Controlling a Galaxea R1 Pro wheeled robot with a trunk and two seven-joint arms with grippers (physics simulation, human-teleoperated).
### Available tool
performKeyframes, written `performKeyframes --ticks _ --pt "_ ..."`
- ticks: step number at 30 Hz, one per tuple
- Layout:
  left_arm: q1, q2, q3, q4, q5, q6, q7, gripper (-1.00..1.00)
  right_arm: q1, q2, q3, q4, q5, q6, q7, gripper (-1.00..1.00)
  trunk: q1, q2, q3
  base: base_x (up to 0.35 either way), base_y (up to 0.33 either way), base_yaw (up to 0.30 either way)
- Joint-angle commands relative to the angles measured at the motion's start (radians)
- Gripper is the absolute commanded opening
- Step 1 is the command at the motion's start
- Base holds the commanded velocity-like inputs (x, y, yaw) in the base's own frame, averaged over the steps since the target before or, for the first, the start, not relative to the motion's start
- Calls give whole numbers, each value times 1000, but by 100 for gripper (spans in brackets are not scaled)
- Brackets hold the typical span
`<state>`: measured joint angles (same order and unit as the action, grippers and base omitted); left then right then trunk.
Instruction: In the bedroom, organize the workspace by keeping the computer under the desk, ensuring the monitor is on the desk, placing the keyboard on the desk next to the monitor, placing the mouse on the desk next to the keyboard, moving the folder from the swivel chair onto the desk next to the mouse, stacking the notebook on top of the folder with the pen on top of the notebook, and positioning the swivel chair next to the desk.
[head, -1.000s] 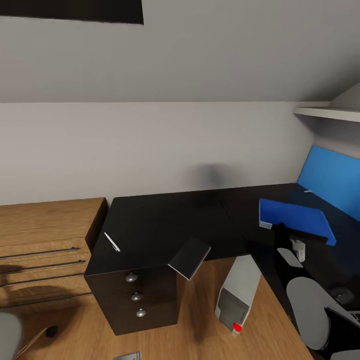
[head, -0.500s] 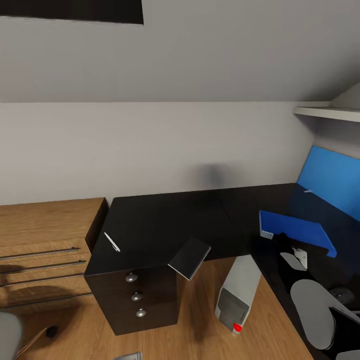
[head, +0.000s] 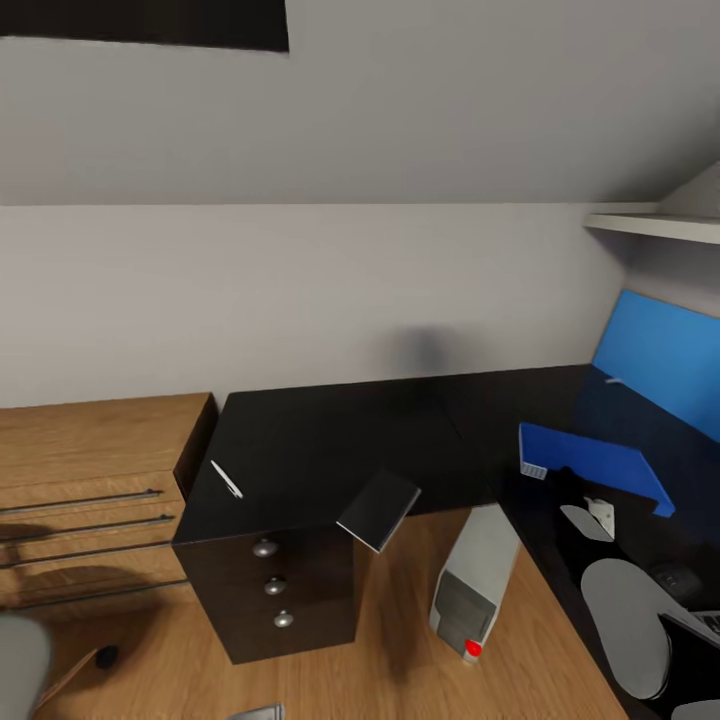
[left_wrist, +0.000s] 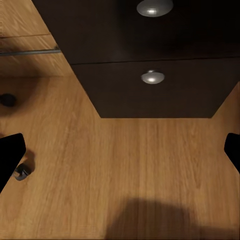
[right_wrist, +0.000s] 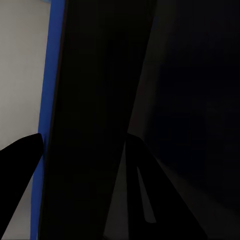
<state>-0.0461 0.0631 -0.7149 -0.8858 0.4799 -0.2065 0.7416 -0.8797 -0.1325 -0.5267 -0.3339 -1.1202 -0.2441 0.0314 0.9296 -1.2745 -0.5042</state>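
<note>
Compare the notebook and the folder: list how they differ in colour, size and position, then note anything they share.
Colour: the notebook is dark grey with pale edges; the folder is bright blue.
Size: the notebook looks smaller than the folder.
Position: the notebook juts over the front edge of the desk near the drawer unit; the folder is held above the right-hand wing, in the right gripper.
Shared: both are flat rectangles.

Black desk (head: 330, 440), blue folder (head: 595, 462), seemingly white pen (head: 226, 479)

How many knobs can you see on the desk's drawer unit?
3 on the drawer unit, stacked vertically: top knob, middle knob, bottom knob.
</note>
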Motion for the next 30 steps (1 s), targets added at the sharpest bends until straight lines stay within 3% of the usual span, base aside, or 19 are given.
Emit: performKeyframes --ticks 1,30 --pt "-1 1 -6 -1 11 -7 5 100 -1 0 0 1 -10 -3 3 -100 0 -1 -1 -168 0 0" --pt "-1 1 -6 -2 11 -7 5 100 -1 1 2 1 -7 -1 2 -100 0 -1 -1 -28 0 0"
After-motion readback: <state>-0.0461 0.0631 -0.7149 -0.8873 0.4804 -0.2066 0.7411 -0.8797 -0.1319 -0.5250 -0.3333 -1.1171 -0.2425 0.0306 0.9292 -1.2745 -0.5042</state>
